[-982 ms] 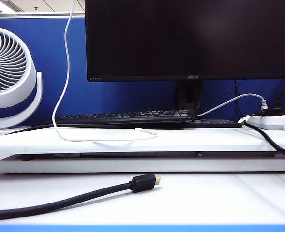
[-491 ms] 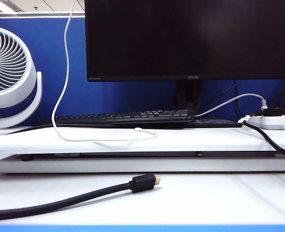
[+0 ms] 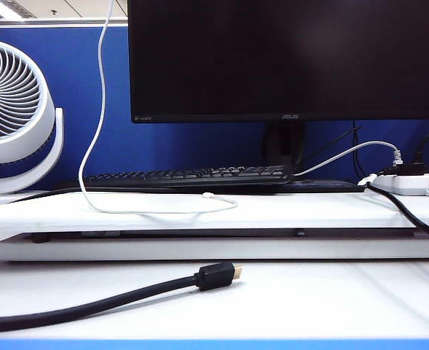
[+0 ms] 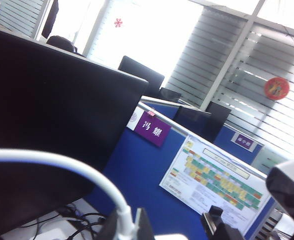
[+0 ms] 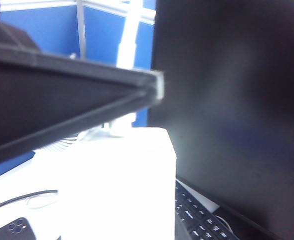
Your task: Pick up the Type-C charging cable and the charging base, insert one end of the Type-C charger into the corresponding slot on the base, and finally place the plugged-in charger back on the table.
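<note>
Exterior view: neither arm is showing here. The thin white charging cable (image 3: 97,131) is hanging down from above the frame in front of the blue partition, curving across the raised white platform of the table (image 3: 309,208), and its free plug is lying just in front of the black keyboard (image 3: 189,175). A monitor (image 3: 287,58) is standing behind the keyboard, a white fan (image 3: 14,109) is sitting at the left, and a power strip (image 3: 414,182) is lying at the right. A thick black cable (image 3: 127,295) with a gold-tipped plug is resting on the lower surface.

Left wrist view: the left gripper (image 4: 174,227) is raised well above the desk, its dark fingers (image 4: 144,225) pinching together on the charging cable (image 4: 77,167), which is arching away from them.

Right wrist view: the right gripper (image 5: 112,150) is also lifted, clamping the glossy white charging base (image 5: 117,185), which is filling the foreground beside the monitor (image 5: 226,100); a dark finger (image 5: 62,100) is lying across its top.
</note>
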You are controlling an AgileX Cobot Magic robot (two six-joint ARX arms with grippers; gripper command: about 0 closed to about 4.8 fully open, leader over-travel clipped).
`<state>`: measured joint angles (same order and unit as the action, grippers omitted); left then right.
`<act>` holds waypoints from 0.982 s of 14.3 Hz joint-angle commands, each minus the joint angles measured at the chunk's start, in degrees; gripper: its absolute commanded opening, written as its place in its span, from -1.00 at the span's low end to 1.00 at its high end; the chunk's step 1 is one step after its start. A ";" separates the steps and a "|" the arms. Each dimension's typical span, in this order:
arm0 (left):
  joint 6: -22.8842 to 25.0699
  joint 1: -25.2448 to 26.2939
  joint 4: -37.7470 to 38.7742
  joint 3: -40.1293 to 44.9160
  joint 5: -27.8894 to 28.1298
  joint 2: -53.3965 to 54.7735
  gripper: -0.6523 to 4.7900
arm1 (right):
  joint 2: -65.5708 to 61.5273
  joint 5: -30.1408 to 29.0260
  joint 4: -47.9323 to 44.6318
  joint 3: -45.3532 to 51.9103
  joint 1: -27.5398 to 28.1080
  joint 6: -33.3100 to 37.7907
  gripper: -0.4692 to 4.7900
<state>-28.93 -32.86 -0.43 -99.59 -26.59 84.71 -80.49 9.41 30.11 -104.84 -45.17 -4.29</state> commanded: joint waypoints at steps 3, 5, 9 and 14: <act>0.52 -0.07 -0.46 -0.22 -0.22 -0.11 -0.78 | 0.96 1.62 -3.13 -0.61 -0.02 0.28 -0.83; 0.50 -0.07 -0.46 -0.22 -0.22 -0.11 -0.78 | 0.96 0.79 -3.08 -0.61 -0.07 0.26 -0.83; 0.50 -0.07 -0.46 -0.22 -0.68 -0.11 -0.78 | 0.96 -2.25 -2.03 -0.61 -0.07 -0.28 -0.83; 3.19 -0.72 0.39 -0.22 -1.95 -0.09 -0.78 | 0.96 -1.51 -2.16 -0.61 -0.07 0.63 -0.83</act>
<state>-27.38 -33.19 -0.80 -99.61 -27.59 84.68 -79.99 7.57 30.57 -104.84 -45.17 -4.34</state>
